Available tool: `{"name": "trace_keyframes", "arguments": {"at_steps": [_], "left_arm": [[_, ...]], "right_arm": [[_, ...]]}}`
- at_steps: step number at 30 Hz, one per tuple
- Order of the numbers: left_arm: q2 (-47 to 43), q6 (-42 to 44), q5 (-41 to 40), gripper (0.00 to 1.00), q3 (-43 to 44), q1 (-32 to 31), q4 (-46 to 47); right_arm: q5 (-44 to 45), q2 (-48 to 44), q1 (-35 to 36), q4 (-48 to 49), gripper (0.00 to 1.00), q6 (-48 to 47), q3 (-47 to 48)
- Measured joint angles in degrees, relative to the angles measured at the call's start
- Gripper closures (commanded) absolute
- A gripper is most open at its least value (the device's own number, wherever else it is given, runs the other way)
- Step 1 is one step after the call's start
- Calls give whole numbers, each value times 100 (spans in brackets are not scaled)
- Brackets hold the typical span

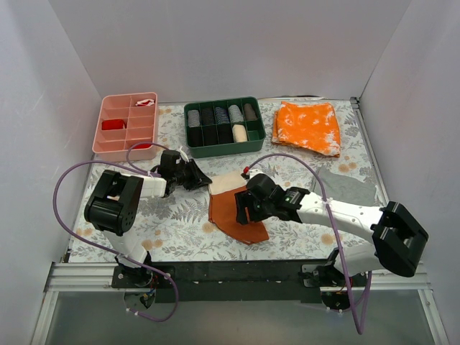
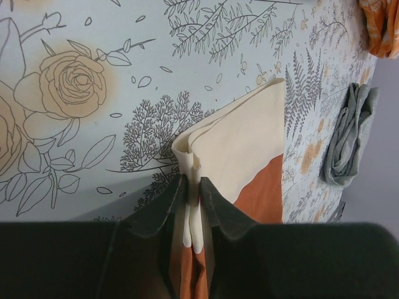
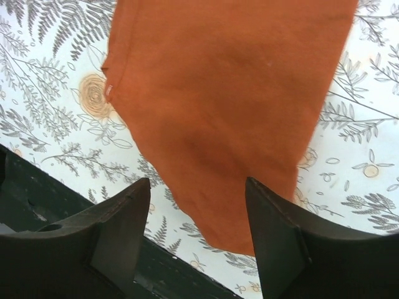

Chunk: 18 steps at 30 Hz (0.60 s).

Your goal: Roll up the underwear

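**Left tool pinches the folded edge**

The underwear lies mid-table on the flowered table, rust-brown face up, with a cream flap folded over at its far side. The left tool is clamped on that cream fold. The right tool hangs over the brown part, its fingers apart, gripping nothing.

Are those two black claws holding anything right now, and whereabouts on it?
The left gripper pinches the small rust-orange and cream cloth underwear by its folded cream edge. The right gripper hangs open over the orange side, holding nothing.
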Motion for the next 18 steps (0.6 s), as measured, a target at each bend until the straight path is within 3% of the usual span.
{"name": "trace_keyframes", "arguments": {"at_steps": [9,18], "left_arm": [[0,13,-2,97,0,0,-129],[61,13,-17,100,138,0,-396]], "right_arm": [[835,1161,776,-529,50,0,1377],[1464,2614,1373,-1078,56,-111,2922]]}}
